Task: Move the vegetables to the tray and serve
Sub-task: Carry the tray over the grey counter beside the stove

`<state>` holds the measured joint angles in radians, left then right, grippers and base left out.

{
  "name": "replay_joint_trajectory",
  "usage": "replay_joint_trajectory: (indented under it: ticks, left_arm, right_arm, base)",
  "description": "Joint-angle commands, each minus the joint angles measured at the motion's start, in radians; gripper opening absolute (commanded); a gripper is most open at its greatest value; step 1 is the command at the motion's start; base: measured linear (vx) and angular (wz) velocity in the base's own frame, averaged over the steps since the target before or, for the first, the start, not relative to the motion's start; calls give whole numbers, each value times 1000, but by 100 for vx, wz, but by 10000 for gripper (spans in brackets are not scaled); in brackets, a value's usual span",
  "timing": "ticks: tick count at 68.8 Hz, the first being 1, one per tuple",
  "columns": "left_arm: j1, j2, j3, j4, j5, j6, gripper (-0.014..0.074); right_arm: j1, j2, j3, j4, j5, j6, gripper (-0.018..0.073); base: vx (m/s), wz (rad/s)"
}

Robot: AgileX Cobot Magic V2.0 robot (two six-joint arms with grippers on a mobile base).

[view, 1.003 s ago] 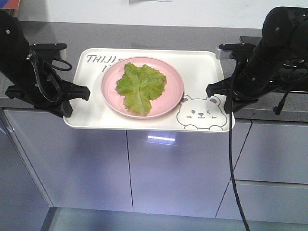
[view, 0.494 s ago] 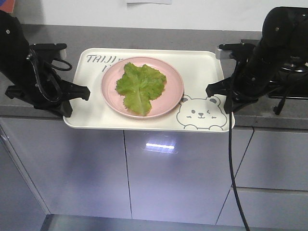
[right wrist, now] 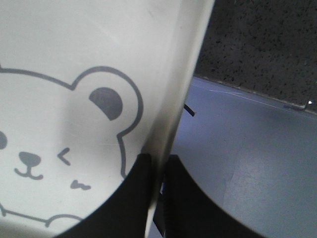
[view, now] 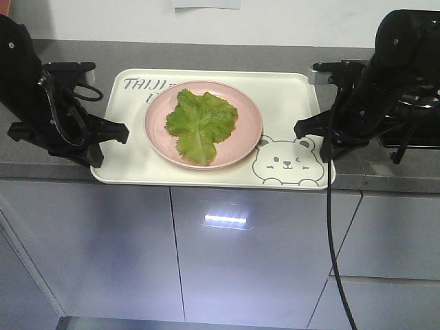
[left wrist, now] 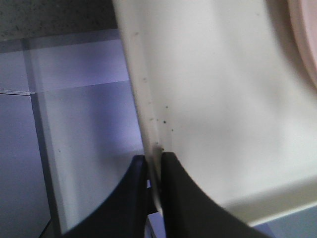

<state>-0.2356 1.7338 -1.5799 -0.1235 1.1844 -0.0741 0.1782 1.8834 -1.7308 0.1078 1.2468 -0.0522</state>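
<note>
The cream tray [view: 130, 161] with the bear drawing hangs in the air in front of the grey counter, carried level. On it rests a round pink plate [view: 157, 117] holding the vegetables [view: 200, 124], a green lettuce leaf. My left gripper [view: 110, 135] is shut on the tray's left rim [left wrist: 143, 104]; its fingers pinch the rim in the left wrist view [left wrist: 154, 166]. My right gripper [view: 311, 132] is shut on the tray's right rim [right wrist: 183, 89], beside the bear's ear, with the rim between its fingers [right wrist: 157, 166].
A grey counter [view: 227, 55] runs behind the tray, with pale cabinet doors [view: 234, 254] below it. A black cable [view: 333, 254] hangs from my right arm. A dark appliance [view: 416, 134] sits at the counter's right.
The cabinets and counter have shifted downward in the front view, as if the whole robot moved; the tray, plate and both grippers keep the same pose relative to each other.
</note>
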Motion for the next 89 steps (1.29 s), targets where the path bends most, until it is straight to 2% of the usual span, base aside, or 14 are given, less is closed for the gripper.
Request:
replay_joint_trajectory:
  ticks: [1, 89]
  left_arm:
    - [-13, -58, -38, -63, -58, 26, -6]
    - [-13, -58, -38, -63, -58, 26, -6]
  right_arm:
    - [6, -58, -27, 35, -33, -46, -4]
    - [6, -58, -27, 35, -33, -46, -4]
  base:
    - [7, -3]
    - [6, -1]
